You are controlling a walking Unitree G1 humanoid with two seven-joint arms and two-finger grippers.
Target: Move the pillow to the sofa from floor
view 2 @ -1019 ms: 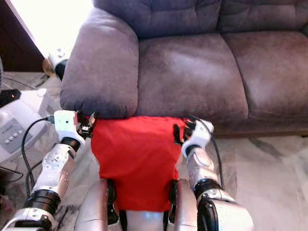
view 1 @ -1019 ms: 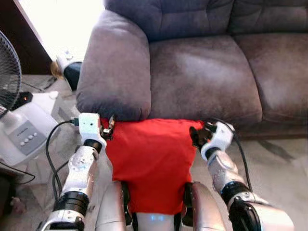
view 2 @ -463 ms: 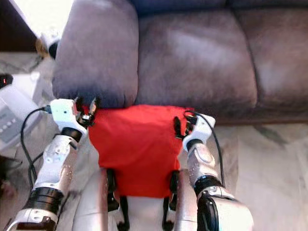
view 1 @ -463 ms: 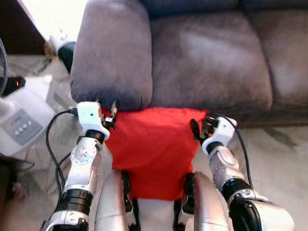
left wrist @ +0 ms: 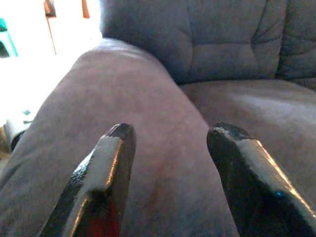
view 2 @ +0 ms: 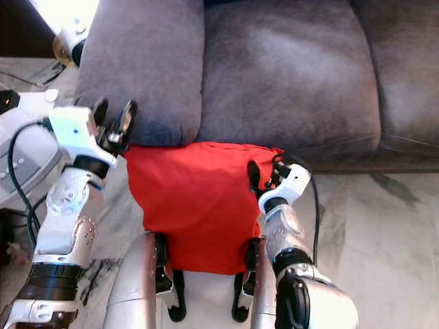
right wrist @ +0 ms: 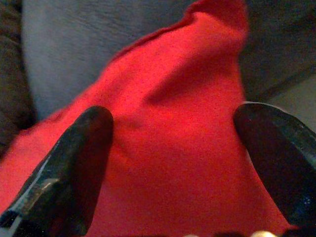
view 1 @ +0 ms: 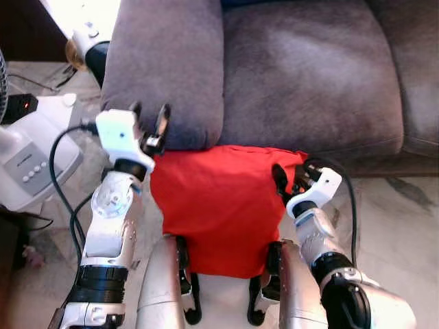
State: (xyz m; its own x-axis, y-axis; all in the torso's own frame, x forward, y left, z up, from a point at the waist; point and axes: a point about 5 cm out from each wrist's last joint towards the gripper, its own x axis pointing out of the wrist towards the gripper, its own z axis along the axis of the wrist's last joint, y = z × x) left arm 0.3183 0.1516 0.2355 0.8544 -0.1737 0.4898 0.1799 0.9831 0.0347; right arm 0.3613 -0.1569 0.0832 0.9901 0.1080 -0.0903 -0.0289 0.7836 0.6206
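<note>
A red pillow (view 1: 216, 202) hangs against my front, between my two arms, its top edge touching the front of the grey sofa (view 1: 309, 68). At its right edge my right gripper (view 1: 287, 179) stands open, and the right wrist view has the pillow (right wrist: 168, 148) bulging between the spread fingers (right wrist: 74, 158). My left gripper (view 1: 149, 115) is open too, raised above the pillow's left corner in front of the sofa's armrest (view 1: 168, 62). Nothing lies between its fingers (left wrist: 106, 168), which point at the armrest (left wrist: 148, 113).
A white fan base (view 1: 34, 147) with a cable stands on the floor at my left. Farther back, left of the armrest, stands a white and dark object (view 1: 89, 44). Marble floor (view 1: 405, 219) stretches to the right. The seat cushion lies just beyond the pillow.
The view has tipped down and closer to the sofa. My left gripper has come off the pillow's left edge and risen in front of the armrest. The right gripper stays at the pillow's right edge.
</note>
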